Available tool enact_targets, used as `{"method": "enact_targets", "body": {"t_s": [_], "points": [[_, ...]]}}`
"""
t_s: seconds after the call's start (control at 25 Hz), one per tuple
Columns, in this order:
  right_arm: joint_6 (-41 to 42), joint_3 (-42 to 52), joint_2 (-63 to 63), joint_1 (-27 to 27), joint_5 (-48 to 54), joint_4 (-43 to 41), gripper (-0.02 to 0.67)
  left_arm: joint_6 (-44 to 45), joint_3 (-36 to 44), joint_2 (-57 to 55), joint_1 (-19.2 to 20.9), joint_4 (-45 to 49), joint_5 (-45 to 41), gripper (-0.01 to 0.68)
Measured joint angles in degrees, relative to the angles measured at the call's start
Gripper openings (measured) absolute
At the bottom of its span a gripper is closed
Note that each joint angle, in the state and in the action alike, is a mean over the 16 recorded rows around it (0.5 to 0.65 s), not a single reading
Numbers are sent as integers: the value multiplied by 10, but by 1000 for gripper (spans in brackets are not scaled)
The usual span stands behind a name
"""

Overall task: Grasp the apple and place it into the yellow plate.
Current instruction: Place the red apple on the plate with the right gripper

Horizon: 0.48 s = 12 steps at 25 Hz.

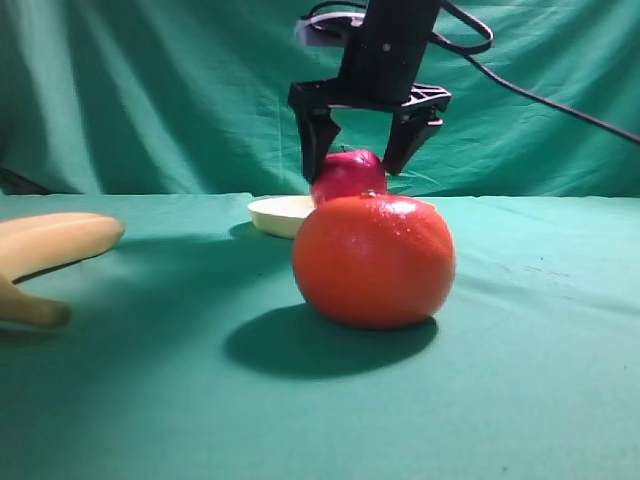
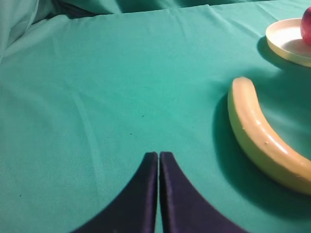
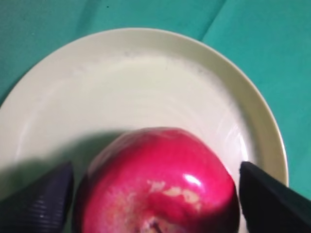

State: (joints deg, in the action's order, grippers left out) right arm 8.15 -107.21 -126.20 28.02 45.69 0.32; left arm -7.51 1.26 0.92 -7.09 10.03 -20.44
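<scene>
So the apple [image 3: 158,182] is sitting in the yellow plate [image 3: 146,77], toward the 6 o'clock side of the dish in the right wrist view, glossy pink with a pale patch near the stem end. The right end effector [image 1: 362,150] hangs right over it with its fingers [image 3: 39,204] spread wide on either side; in the right wrist view there's a sliver of plate showing between each finger and the fruit, so it looks released, not gripping. From the exterior high view the black fingers straddle the top of the apple, one at its 10 o'clock and one at its 2 o'clock, and only the left edge of the plate peeks out at about 9 o'clock of the apple. A big orange-red round fruit [image 1: 374,262] sits in front on the green tabletop [image 1: 150,400] and hides most of the plate and the apple's lower half. A banana [image 1: 50,245] lies at the far 9 o'clock edge of that view. The left end effector [image 2: 158,160] is clenched, its two dark fingers pressed together with nothing between them, hovering over bare cloth with the banana off at its 3 o'clock and the plate up at 1 o'clock.
</scene>
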Motion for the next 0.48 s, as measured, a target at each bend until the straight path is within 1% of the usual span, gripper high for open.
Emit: {"method": "enact_targets", "body": {"t_s": [0.12, 0.2, 0.32, 0.48], "points": [[-1, -14, 17, 0, 24, -2, 590, 0, 0, 0, 0, 0, 0, 0], [-3, -24, 33, 0, 47, -4, 549, 0, 0, 0, 0, 0, 0, 0], [-8, -40, 63, 0, 89, -6, 451, 0, 0, 0, 0, 0, 0, 0], [-20, -60, 110, 0, 153, -9, 287, 0, 0, 0, 0, 0, 0, 0]]}}
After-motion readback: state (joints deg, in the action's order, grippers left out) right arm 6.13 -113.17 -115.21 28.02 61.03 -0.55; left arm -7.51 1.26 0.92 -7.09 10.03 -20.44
